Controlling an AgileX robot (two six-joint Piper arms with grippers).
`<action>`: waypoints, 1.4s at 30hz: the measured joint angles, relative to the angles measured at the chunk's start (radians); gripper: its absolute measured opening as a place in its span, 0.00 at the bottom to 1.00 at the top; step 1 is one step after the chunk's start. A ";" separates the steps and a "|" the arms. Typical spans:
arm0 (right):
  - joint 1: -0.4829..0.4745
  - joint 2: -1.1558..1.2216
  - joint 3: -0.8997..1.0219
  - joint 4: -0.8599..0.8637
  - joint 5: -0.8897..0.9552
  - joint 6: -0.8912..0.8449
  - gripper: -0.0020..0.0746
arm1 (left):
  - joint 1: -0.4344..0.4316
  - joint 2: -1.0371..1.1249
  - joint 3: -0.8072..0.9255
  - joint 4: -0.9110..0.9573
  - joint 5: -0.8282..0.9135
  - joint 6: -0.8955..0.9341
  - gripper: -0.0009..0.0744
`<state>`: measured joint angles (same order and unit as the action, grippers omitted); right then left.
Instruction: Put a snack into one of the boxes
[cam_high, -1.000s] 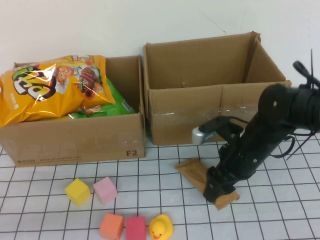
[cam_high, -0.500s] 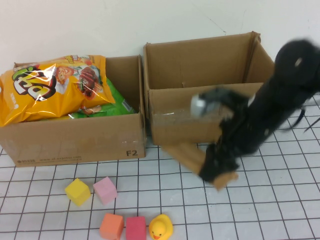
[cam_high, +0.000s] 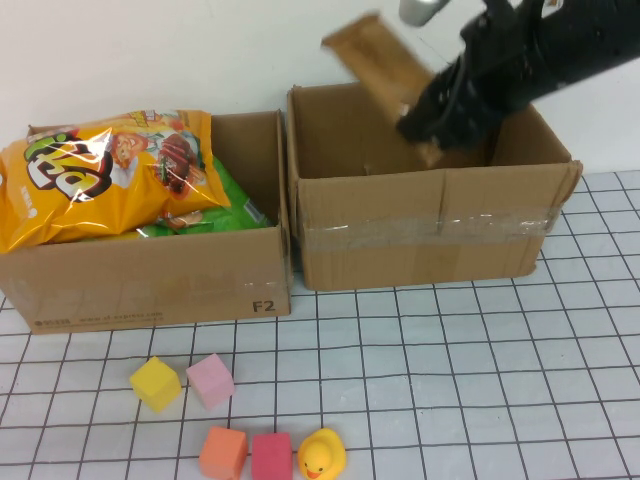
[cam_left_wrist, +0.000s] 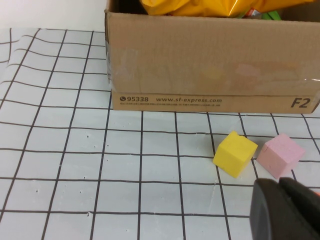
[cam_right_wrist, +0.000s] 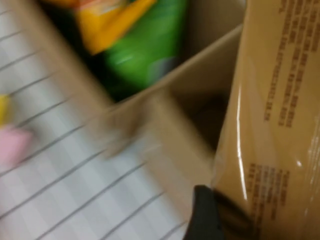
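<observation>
On the gridded table, the right gripper holds the brown snack packet aloft above the empty right box, release outstanding; the left gripper, closed and empty, hangs near the yellow cube.

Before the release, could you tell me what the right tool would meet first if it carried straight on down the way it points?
Probably the open right-hand box: the right tool, shut on the brown snack packet, hangs over its interior. Depth is uncertain. The left tool is parked, shut.
</observation>
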<state>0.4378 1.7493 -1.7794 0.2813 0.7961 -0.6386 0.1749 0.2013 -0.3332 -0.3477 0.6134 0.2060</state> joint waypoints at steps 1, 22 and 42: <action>0.000 0.005 0.000 -0.026 -0.046 -0.002 0.65 | 0.000 0.000 0.000 0.000 0.000 0.000 0.01; -0.010 0.160 -0.005 -0.093 -0.347 0.110 0.78 | 0.000 0.000 0.000 -0.002 0.000 0.000 0.01; -0.010 -0.303 0.184 -0.108 -0.017 0.002 0.03 | 0.000 0.000 0.000 -0.002 -0.028 0.008 0.01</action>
<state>0.4279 1.4466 -1.5949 0.1730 0.7788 -0.6370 0.1749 0.2013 -0.3332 -0.3499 0.5858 0.2144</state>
